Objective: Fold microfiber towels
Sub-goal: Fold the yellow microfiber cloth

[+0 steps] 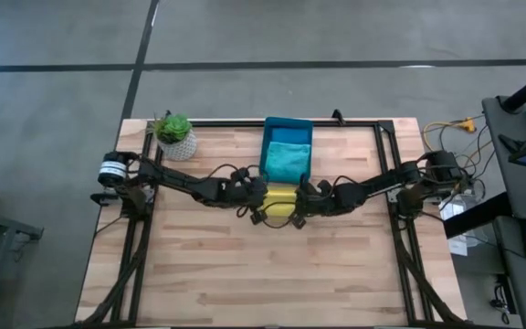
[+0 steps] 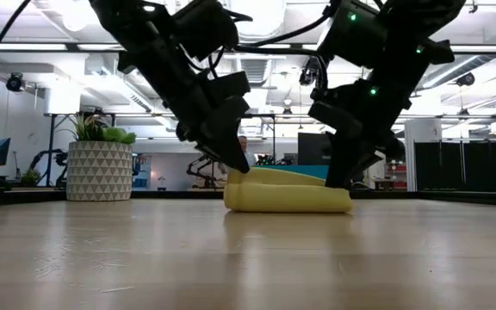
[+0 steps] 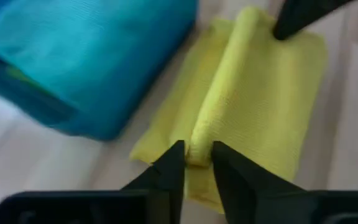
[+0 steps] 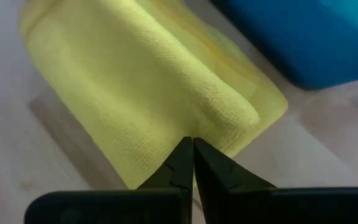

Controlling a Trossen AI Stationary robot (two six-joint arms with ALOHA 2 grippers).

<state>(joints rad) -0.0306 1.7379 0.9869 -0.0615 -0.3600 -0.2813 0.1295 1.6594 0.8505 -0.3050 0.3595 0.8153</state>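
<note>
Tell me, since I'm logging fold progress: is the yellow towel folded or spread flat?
Folded. The yellow towel lies doubled over in stacked layers on the table, with a raised ridge along its middle in the left wrist view.

Both dark arms reach in from the table's two sides and meet near its middle, elbows bent and wrists angled down so the fingers point at the surface. The left gripper (image 3: 196,163) sits low with its two fingers slightly parted, a narrow gap showing between the tips. The right gripper (image 4: 193,163) faces it from the opposite side, just as low, its fingers pressed flat together with no gap; in the low view each wrist slopes inward toward the other, the two well within reach of each other.
</note>
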